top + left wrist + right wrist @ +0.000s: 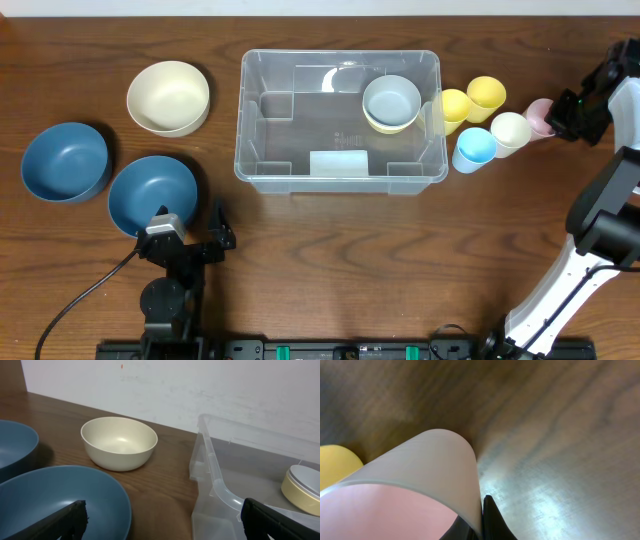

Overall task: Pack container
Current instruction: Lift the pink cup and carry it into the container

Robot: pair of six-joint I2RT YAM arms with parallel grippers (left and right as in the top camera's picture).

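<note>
Clear container [290, 140] lies far from right end effector [555, 120] gripping pink cup [539, 113].

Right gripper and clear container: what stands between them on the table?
Overhead view shows four cups between the right gripper, shut on a pink cup, and the container: two yellow cups, a cream cup, a light blue cup.

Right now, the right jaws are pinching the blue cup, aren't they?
No, the right jaws are pinching the pink cup, not the blue cup, which stands free. The right wrist view shows the pink inside right by a jaw, and the overhead view agrees.
</note>
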